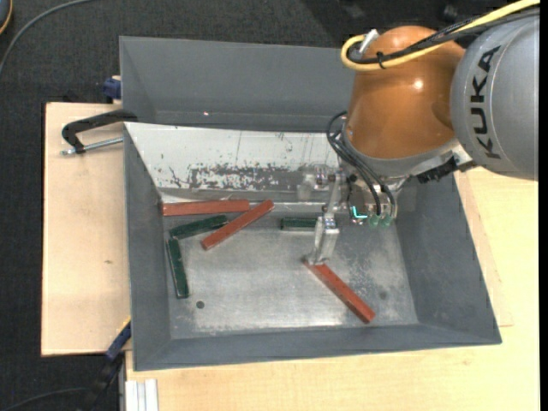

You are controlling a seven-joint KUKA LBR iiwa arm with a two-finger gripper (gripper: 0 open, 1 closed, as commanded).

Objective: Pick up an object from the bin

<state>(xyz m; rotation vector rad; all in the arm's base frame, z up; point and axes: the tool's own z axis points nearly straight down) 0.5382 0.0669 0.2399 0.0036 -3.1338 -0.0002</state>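
Observation:
My gripper [319, 257] hangs low in the right half of the bin, its tip just above the bin floor. It sits at the upper left end of a red flat stick [343, 292] that lies diagonally toward the bin's front right; whether it touches the stick I cannot tell. A short dark green stick [298, 223] lies just left of the gripper's body, near the back wall. Nothing shows held in the gripper.
On the left lie two more red sticks, one slanted [237, 224] and one along the back wall [205, 206]. Beside them are two dark green sticks, one slanted [199, 226] and one upright along the left wall [177, 266]. The arm's orange cover hangs over the back right corner.

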